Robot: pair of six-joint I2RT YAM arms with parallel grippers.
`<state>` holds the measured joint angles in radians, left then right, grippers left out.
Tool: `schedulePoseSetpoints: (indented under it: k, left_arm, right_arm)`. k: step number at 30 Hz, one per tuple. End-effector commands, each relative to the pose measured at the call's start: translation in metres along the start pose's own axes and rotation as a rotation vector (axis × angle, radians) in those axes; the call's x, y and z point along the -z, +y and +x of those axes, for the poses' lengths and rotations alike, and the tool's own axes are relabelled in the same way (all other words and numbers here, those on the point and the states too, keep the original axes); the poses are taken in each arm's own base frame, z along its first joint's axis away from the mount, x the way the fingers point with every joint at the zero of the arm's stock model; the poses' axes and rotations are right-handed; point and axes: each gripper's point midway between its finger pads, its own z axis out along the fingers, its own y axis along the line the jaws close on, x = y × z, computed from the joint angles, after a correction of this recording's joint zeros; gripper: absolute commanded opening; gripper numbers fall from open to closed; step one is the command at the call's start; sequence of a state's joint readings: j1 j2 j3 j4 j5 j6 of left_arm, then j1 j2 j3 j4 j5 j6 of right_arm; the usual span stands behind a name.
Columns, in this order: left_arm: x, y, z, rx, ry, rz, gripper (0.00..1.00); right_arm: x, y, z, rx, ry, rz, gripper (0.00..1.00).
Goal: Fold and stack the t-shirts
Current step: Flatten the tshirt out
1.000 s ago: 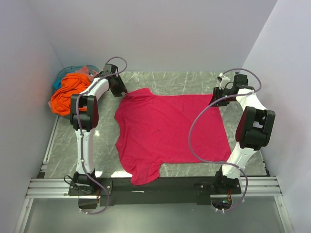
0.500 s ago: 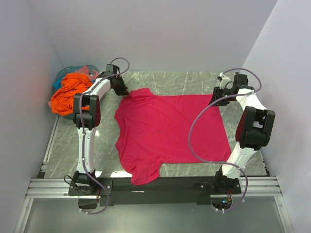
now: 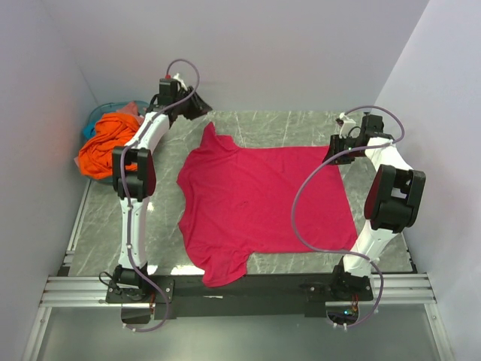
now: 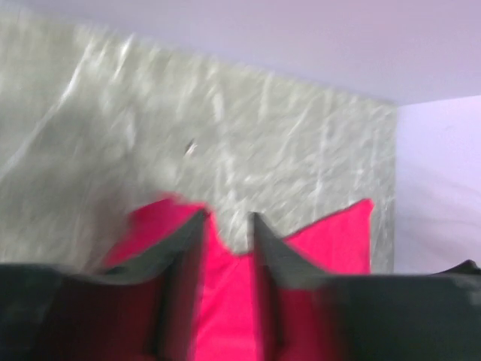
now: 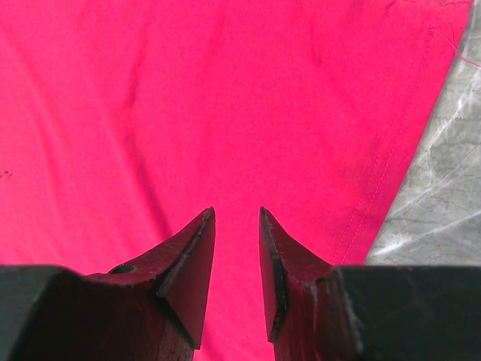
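**Top view.** The crimson t-shirt (image 3: pixel 263 199) lies spread flat on the grey marbled counter (image 3: pixel 161 226), with its collar side toward my left arm and its hem toward my right. Its far-left corner rises in a peak just beneath my left pincer (image 3: pixel 203 109), which hangs above the far edge of the counter, close to the back wall.

**Left wrist view (blurred).** The jaws stand slightly apart with crimson cloth showing between them. I cannot tell whether they pinch it.

**Right wrist view.** My right pincer (image 5: pixel 237 212) sits at the shirt's far-right corner. Its jaws are narrowly parted over flat cloth beside the stitched hem and grip nothing.

**Far-left corner.** The orange t-shirt (image 3: pixel 105 143) lies bunched over the teal basket (image 3: pixel 96 116), with a scrap of paler pink cloth (image 3: pixel 135 107) behind it.
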<state>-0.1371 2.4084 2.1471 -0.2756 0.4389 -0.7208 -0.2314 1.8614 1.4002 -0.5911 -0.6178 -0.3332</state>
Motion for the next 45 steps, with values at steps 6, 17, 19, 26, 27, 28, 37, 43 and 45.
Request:
schedulePoseSetpoints:
  k: [6, 17, 19, 26, 27, 28, 37, 43, 45]
  left_arm:
    - [0.038, -0.040, -0.069, -0.203, -0.251, 0.002, 0.65]
    - [0.010, 0.044, -0.002, -0.107, 0.032, -0.184, 0.46]
    - [-0.002, 0.058, 0.012, -0.083, 0.077, -0.193, 0.45]
    - [-0.010, 0.078, 0.045, -0.064, 0.177, -0.218, 0.50]
    - [-0.011, 0.080, 0.052, -0.062, 0.198, -0.215, 0.49]
    - [-0.012, 0.080, 0.056, -0.069, 0.210, -0.212, 0.49]
    - [-0.005, 0.050, 0.065, -0.099, 0.229, -0.096, 0.00]
    - [0.032, 0.005, 0.046, -0.219, 0.128, -0.056, 0.00]
    - [0.049, -0.028, 0.042, -0.287, 0.089, -0.018, 0.00]
  right_arm:
    - [0.009, 0.005, -0.013, 0.036, -0.045, 0.004, 0.37]
    - [0.002, 0.002, -0.004, 0.019, -0.026, -0.001, 0.37]
    - [0.003, 0.003, -0.003, 0.019, -0.027, 0.004, 0.37]
    - [-0.002, -0.003, -0.001, 0.012, -0.014, 0.016, 0.38]
    - [-0.004, -0.004, 0.000, 0.008, -0.009, 0.015, 0.38]
    - [-0.004, -0.006, -0.003, 0.006, -0.014, 0.022, 0.38]
    - [0.002, -0.009, -0.004, -0.002, -0.026, 0.031, 0.38]
    - [0.007, -0.007, -0.005, -0.005, -0.038, 0.016, 0.38]
    - [0.008, -0.005, -0.006, -0.005, -0.046, 0.011, 0.39]
